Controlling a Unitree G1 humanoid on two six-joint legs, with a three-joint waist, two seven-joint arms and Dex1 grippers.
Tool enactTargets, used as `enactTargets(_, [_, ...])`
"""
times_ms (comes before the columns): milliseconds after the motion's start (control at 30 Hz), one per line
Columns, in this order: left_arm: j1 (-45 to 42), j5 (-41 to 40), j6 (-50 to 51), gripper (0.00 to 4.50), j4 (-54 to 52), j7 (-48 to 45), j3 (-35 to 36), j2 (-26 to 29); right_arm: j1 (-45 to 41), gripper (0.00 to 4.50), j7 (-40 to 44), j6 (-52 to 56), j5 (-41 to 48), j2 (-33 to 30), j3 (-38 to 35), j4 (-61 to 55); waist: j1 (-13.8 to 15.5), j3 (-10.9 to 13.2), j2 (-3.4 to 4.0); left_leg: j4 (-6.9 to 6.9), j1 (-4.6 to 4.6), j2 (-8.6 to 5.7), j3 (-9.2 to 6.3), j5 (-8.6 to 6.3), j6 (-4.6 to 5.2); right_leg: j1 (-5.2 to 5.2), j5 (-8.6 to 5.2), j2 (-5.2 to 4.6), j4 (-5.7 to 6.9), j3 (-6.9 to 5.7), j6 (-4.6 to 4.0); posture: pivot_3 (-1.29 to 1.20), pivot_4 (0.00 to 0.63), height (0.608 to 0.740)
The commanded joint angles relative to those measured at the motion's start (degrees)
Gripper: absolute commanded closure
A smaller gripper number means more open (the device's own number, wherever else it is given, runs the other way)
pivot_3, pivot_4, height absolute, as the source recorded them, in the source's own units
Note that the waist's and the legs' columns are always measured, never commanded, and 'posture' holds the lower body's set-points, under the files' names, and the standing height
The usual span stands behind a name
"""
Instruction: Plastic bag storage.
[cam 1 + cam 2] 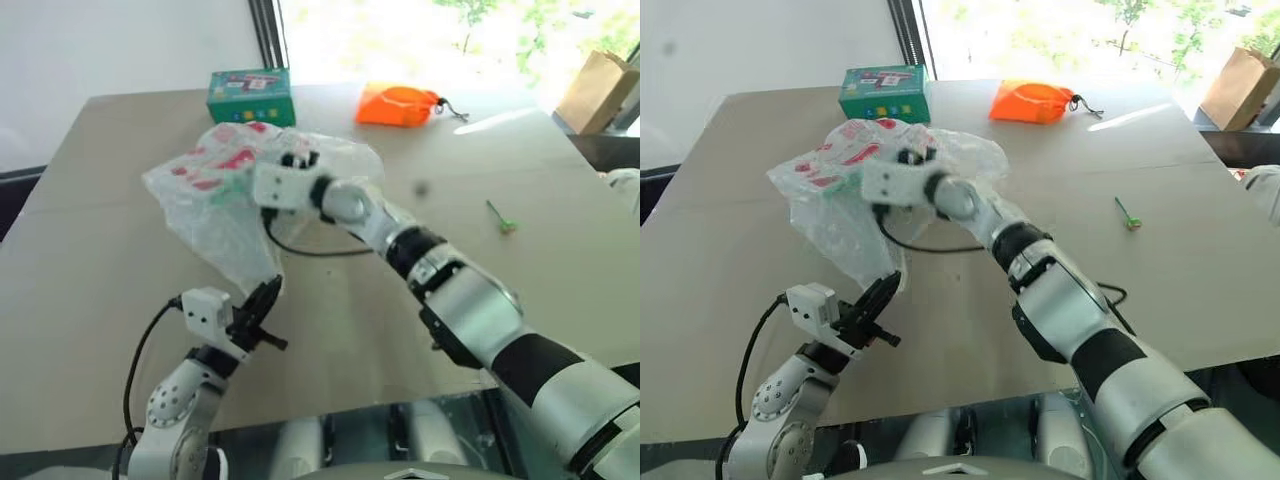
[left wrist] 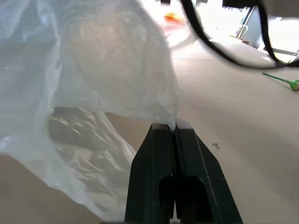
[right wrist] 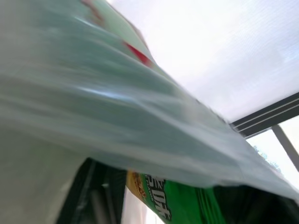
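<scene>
Take the green box at the table's far edge as your reference. Your plastic bag rests on the table on the near side of that box, its red-printed upper part just in front of the box and its thin translucent lower part trailing toward you. Nearer to you than the box and slightly left of it, your left gripper has its two black fingers pressed flat together on the bag's near tip; the left wrist view shows the film pinched between the closed fingers. Straight in front of the box, your right gripper is buried in the bag's crumpled top, with the arm reaching in from the right. Its fingers are partly open; its wrist view shows blurred film draped across, with green printed packaging behind it. A black cable loops under that wrist. To the right of the box, along the same far edge, lies the orange pouch. Further right and nearer to you than the box, a small green object rests on the table. Far right, beyond the table, stands a brown paper bag
</scene>
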Motion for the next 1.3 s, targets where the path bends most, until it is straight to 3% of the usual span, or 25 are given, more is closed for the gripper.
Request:
enactTargets(33, [-0.2,0.4,-2.0,4.5,-0.7,0.6,0.4,-0.9,8.1,0.47,4.0,-3.7,0.1,-4.4,1.6,-1.7,0.3,0.0,-0.07,0.0,0.0,-0.08,-0.08,-0.01,0.02,0.09,0.0,-0.08,-0.1,0.01,0.0,0.0,0.15,0.74])
enactTargets(67, [-0.1,0.1,-2.0,4.5,-0.7,1.0,0.4,-1.5,11.5,0.06,8.4,-5.4,1.8,-6.2,1.4,-3.8,0.4,0.0,-0.06,0.01,-0.02,-0.15,-0.15,-0.01,0.03,0.14,0.01,-0.16,-0.13,-0.01,0.01,0.0,0.15,0.74])
enactTargets(167, [-0.1,-0.6,-1.7,4.5,-1.2,1.8,0.1,-2.8,22.1,0.06,21.7,-8.9,8.8,-13.3,-0.5,-16.1,0.5,0.1,0.1,0.02,-0.09,-0.27,-0.36,-0.03,0.1,0.34,0.02,-0.27,-0.35,-0.26,0.05,0.0,0.15,0.74])
enactTargets(300, [-0.8,-2.4,-0.7,4.5,-2.0,2.5,0.7,-3.6,35.6,0.06,34.3,-2.0,20.0,-23.0,-4.4,-38.5,0.5,0.1,0.14,0.04,-0.1,-0.14,-0.51,-0.03,0.11,0.39,0.03,-0.15,-0.39,-0.47,0.1,0.0,0.15,0.74])
enactTargets(400, [-0.6,-2.7,-0.4,4.5,-1.9,2.4,1.1,-3.4,42.3,0.06,32.2,4.6,24.5,-28.4,-10.9,-49.6,0.5,0.1,0.22,0.03,-0.09,-0.13,-0.54,-0.03,0.1,0.41,0.03,-0.15,-0.36,-0.59,0.1,0.0,0.15,0.74])
enactTargets(533, [-0.7,-2.7,-0.1,4.5,-1.6,2.1,1.3,-2.9,47.7,0.06,25.5,10.2,26.3,-32.0,-18.5,-53.8,0.3,0.1,0.23,0.09,0.12,-0.17,-0.36,-0.03,0.1,0.49,0.04,-0.11,-0.24,-0.52,0.11,0.0,0.15,0.74])
enactTargets(667, [-0.7,-2.4,0.1,4.5,-1.4,1.6,0.9,-2.4,52.2,0.06,20.0,19.3,28.7,-33.4,-25.1,-57.6,0.7,0.1,0.22,0.09,0.16,-0.16,-0.43,-0.03,0.1,0.56,0.03,-0.03,-0.22,-0.52,0.09,0.0,0.15,0.74])
enactTargets(833, [-0.8,-2.4,1.3,4.5,-2.1,1.2,0.0,-1.4,55.9,0.06,10.9,38.7,36.4,-33.1,-37.5,-59.6,1.0,0.1,0.22,0.1,0.09,-0.24,-0.41,-0.03,0.12,0.54,0.03,-0.08,-0.26,-0.49,0.09,0.0,0.15,0.74])
enactTargets(1100, [-0.3,-1.8,1.5,4.5,-2.6,0.9,-0.8,-0.3,55.1,0.06,9.7,49.7,44.1,-32.0,-42.2,-57.7,0.6,0.1,0.25,0.06,0.22,-0.16,-0.35,-0.04,0.12,0.54,0.03,0.12,-0.2,-0.29,0.09,0.0,0.15,0.74])
enactTargets(1300, [0.4,-1.7,1.1,4.5,-2.7,1.1,-0.7,-0.1,54.7,0.06,14.0,51.5,45.5,-32.7,-38.6,-58.1,0.5,0.1,0.19,0.07,0.23,-0.19,-0.27,-0.06,0.16,0.54,0.03,0.09,-0.22,-0.16,0.1,0.0,0.15,0.74])
